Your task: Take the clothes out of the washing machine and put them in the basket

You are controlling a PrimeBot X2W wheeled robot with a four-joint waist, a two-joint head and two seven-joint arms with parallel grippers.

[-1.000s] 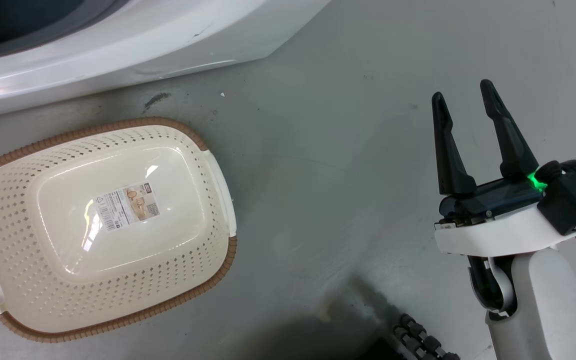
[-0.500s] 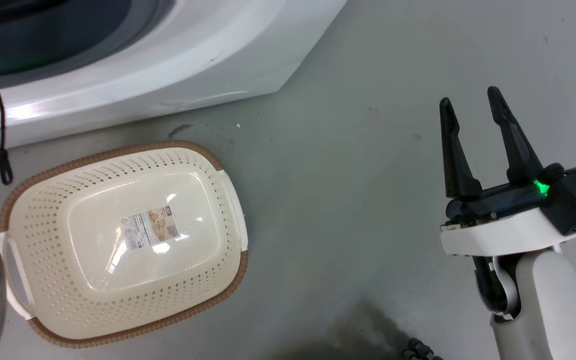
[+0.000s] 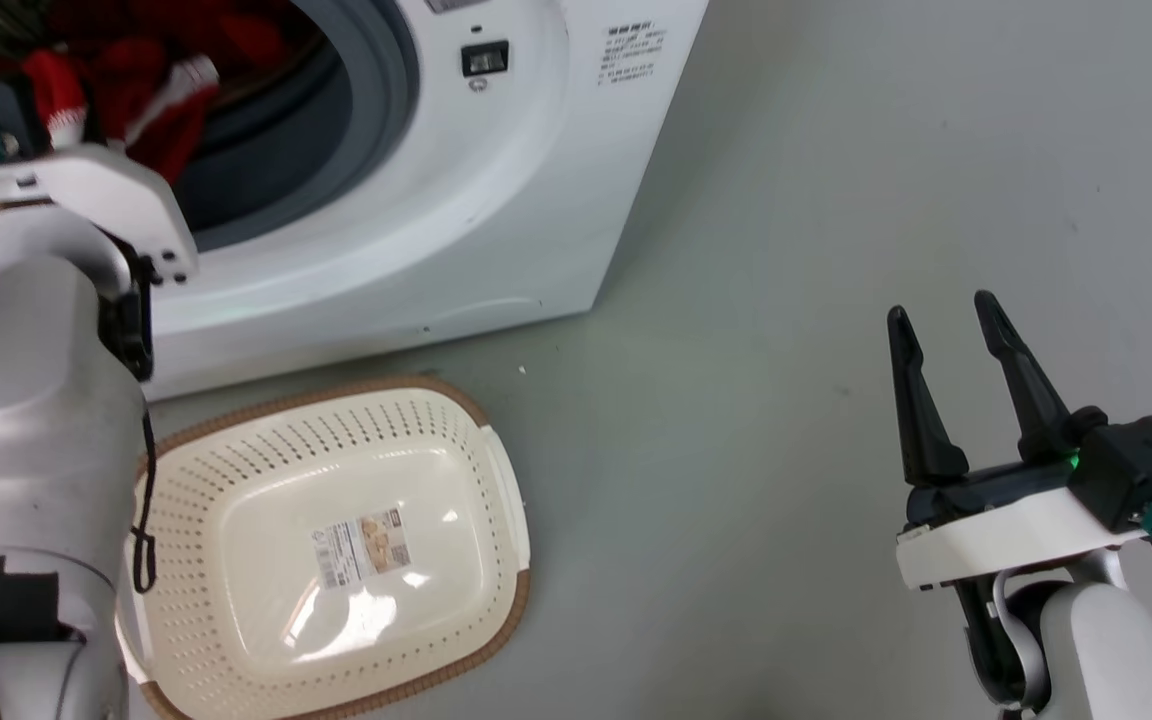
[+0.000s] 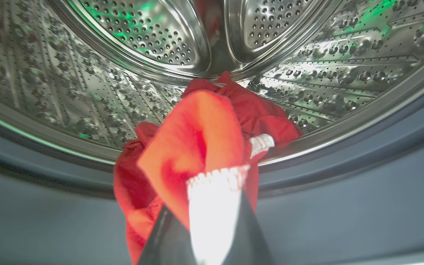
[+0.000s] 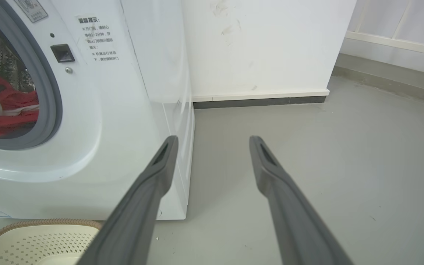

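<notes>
We see our left hand [image 4: 208, 206] reaching into the washing machine [image 3: 496, 200] through the open porthole. Its two dark fingers are drawn close together, pinching a fold of the clothes [image 4: 197, 140]; a band of white trim sits between them. The red fabric hangs from that grip across the lower lip of the steel drum [image 4: 142, 33], part of it trailing back onto the drum's perforated wall and part draped over the grey rubber seal [image 4: 344, 206] (the seal is blurred in the left wrist view). From the head camera, more red cloth with white stripes shows inside the porthole, above the pale left forearm [image 3: 36, 400].

Our right hand [image 3: 939, 310] is held well off to the right over the bare grey floor [image 3: 786, 250], its fingers spread wide apart with nothing between them.

The basket [image 3: 521, 600] stands on the floor just in front of the machine, below the porthole and beside our left arm, with the label sticker [image 3: 361, 545] showing on its cream bottom.
</notes>
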